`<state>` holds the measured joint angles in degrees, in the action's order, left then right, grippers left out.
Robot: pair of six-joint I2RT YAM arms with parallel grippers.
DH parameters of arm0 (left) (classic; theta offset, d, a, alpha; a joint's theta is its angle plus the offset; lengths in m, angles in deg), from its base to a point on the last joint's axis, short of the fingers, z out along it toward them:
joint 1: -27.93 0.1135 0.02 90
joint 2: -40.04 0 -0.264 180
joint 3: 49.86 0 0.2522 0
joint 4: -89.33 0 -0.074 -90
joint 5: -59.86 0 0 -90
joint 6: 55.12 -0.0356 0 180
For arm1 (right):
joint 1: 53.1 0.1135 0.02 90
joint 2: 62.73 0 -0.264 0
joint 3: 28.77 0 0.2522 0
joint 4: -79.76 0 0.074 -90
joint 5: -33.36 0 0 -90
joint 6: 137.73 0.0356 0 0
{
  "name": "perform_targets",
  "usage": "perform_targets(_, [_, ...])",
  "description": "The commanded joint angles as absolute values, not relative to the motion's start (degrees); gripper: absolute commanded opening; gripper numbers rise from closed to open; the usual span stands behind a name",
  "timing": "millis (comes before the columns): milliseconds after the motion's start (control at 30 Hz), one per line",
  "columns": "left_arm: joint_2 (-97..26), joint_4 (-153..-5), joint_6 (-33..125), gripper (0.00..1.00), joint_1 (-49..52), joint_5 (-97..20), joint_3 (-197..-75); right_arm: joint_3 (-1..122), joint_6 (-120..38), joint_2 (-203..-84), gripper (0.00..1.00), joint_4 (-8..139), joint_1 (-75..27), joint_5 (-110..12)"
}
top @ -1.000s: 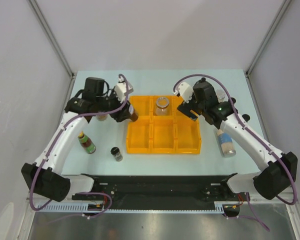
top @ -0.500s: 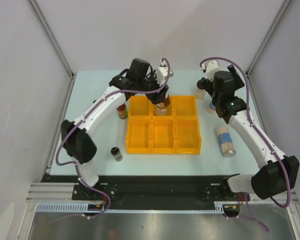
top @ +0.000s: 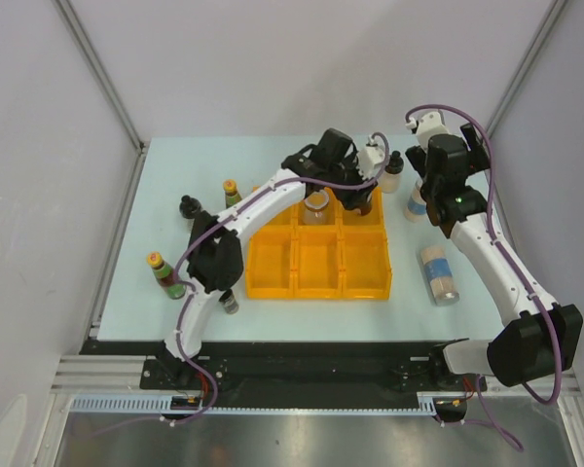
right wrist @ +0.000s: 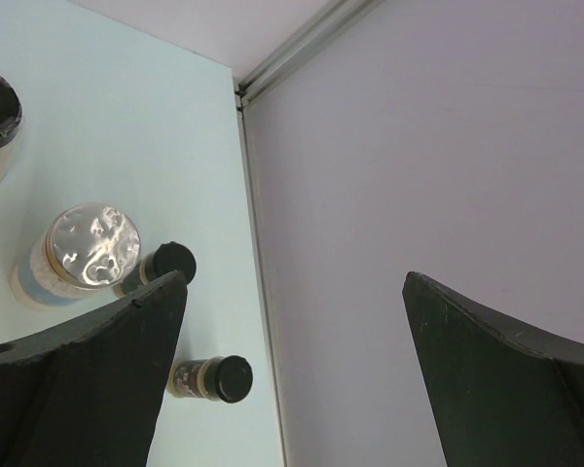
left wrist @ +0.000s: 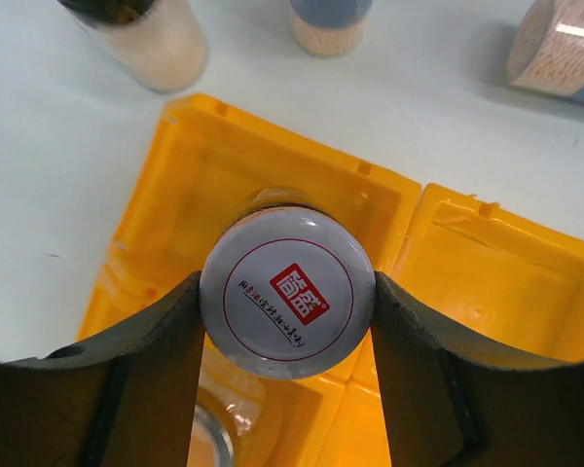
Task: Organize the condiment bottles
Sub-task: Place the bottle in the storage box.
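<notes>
My left gripper (left wrist: 287,304) is shut on a jar with a white lid and red logo (left wrist: 287,292), pressed on both sides by the fingers. It hangs over the back right compartment of the yellow tray (top: 316,292). A clear silver-rimmed jar (top: 316,206) stands in the back middle compartment. My right gripper (right wrist: 292,321) stands wide open and empty, at the back right and aimed at the wall. Below it are a silver-lidded jar (right wrist: 91,243) and two black-capped spice jars, both upright (right wrist: 165,261).
A black-capped jar (top: 393,170) and a blue-labelled shaker (top: 416,202) stand right of the tray; another shaker (top: 438,274) lies on its side. Left of the tray are two sauce bottles (top: 165,274) (top: 232,192), a black-capped jar (top: 188,206) and a small dark jar (top: 229,300). The right wall is close.
The left arm has swung from left of the tray across to its back right compartment, carrying the jar. The right arm has pulled back from the tray toward the back right corner.
</notes>
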<state>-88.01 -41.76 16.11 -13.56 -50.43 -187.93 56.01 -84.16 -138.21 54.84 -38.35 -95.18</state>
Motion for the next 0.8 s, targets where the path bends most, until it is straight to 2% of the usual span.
perform_targets(0, [-89.76,-46.06,17.21,0.00,-13.46,-47.81,-191.32,55.57,-83.07,-137.35,1.00,57.74,-38.95,-95.23])
perform_targets(233, [-92.05,-50.19,17.12,0.01,-13.46,-43.50,-185.43,54.87,-82.80,-137.61,1.00,56.60,-38.24,-93.47])
perform_targets(267, [-92.58,-50.11,17.04,0.06,-13.46,-43.41,-185.43,54.86,-82.80,-138.05,1.00,56.51,-38.24,-93.38])
perform_targets(300, [-92.93,-50.11,16.60,0.15,-13.55,-43.41,-185.43,54.86,-82.80,-138.49,1.00,56.51,-38.24,-93.29])
perform_targets(333, [-93.37,-50.28,16.51,0.31,-13.46,-43.32,-185.26,54.86,-82.37,-138.93,1.00,56.42,-38.33,-93.20])
perform_targets(400, [-93.72,-50.72,16.07,0.39,-13.46,-42.62,-185.26,55.13,-81.75,-140.85,1.00,56.24,-38.51,-92.32])
perform_targets(433, [-93.81,-50.81,16.07,0.51,-13.46,-42.62,-185.17,55.21,-81.22,-141.74,1.00,55.89,-38.68,-92.15])
perform_targets(533, [-93.73,-50.98,15.89,0.75,-13.46,-42.53,-184.82,56.18,-78.50,-144.55,1.00,54.93,-39.56,-90.31])
perform_targets(600, [-93.46,-50.81,15.89,0.85,-13.46,-42.71,-184.73,58.02,-75.78,-146.65,1.00,53.09,-40.35,-88.11])
perform_targets(767, [-92.50,-50.02,16.33,0.97,-13.46,-43.76,-184.64,61.10,-69.81,-149.04,1.00,50.97,-44.04,-82.66])
